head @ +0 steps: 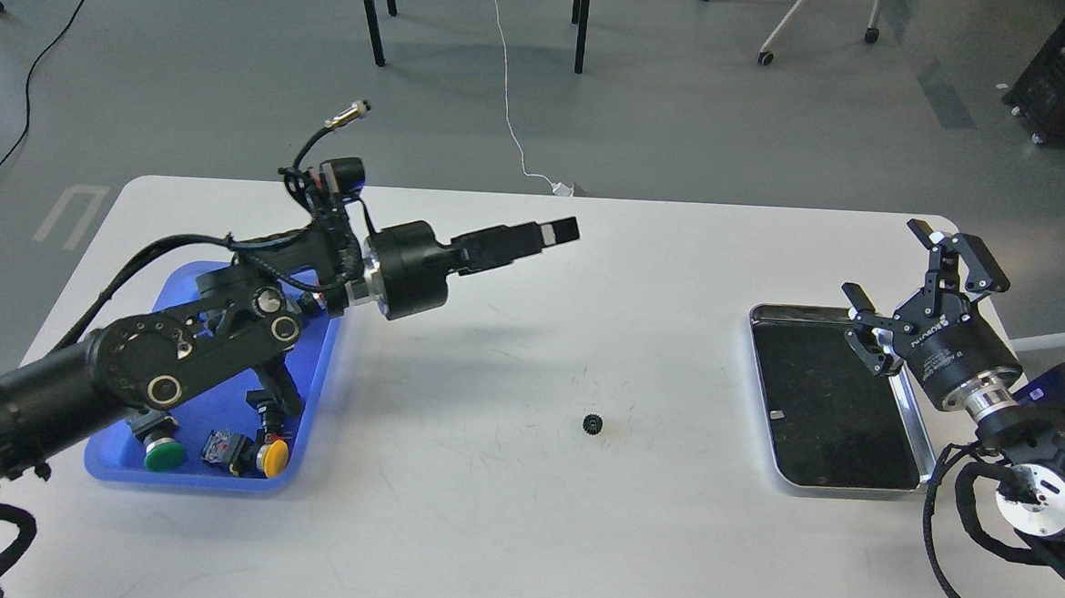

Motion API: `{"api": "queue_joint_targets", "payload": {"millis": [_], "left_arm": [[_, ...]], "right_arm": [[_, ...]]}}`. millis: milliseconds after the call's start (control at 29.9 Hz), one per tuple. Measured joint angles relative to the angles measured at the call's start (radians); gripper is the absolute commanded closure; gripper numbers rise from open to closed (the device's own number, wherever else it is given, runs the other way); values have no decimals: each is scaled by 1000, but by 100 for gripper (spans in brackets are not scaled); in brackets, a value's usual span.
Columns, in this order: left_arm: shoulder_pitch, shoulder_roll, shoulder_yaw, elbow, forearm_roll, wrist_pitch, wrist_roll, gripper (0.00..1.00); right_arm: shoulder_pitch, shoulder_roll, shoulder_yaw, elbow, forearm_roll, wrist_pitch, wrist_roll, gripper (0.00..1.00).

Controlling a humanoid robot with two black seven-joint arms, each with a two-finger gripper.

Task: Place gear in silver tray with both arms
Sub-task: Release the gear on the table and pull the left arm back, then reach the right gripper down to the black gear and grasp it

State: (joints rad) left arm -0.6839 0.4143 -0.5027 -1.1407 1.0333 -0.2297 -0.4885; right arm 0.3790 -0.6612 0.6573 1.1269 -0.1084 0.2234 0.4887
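The gear [592,422] is a small black toothed wheel lying alone on the white table [447,531], in the middle and towards the front. The silver tray [832,415] lies to its right, with a shiny rim and a dark floor. My left gripper [556,233] is raised above the table, up and to the left of the gear, pointing right. Its fingers overlap in one line, so I cannot tell their state, and nothing shows in it. My right gripper [898,282] is open and empty above the tray's far right corner.
A blue plastic tray [186,483] at the left holds green and yellow push buttons and other small parts; my left arm crosses over it. Chair and table legs and cables are on the floor beyond the table's far edge.
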Motion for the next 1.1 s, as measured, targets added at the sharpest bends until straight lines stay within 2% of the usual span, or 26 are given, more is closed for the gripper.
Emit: {"api": "queue_joint_targets", "payload": {"millis": [167, 334, 435, 568, 736, 903, 1103], "left_arm": [[277, 1, -288, -11, -119, -8, 0, 2], [456, -28, -435, -13, -126, -9, 0, 2], [521, -32, -492, -14, -127, -19, 0, 2], [562, -34, -578, -15, -151, -102, 0, 2], [576, -35, -631, -15, -276, -200, 9, 2], [577, -34, -655, -14, -336, -211, 41, 2], [577, -55, -664, -15, -340, -208, 44, 2]], "right_arm": [[6, 0, -7, 1, -26, 1, 0, 1], [32, -7, -35, 7, -189, 3, 0, 1], [115, -52, -104, 16, -312, 5, 0, 1], [373, -107, -384, 40, -448, 11, 0, 1], [777, -102, -813, 85, -593, 16, 0, 1], [1056, 34, -1140, 97, -836, 16, 0, 1], [1138, 196, -1298, 69, -948, 15, 0, 1]]}}
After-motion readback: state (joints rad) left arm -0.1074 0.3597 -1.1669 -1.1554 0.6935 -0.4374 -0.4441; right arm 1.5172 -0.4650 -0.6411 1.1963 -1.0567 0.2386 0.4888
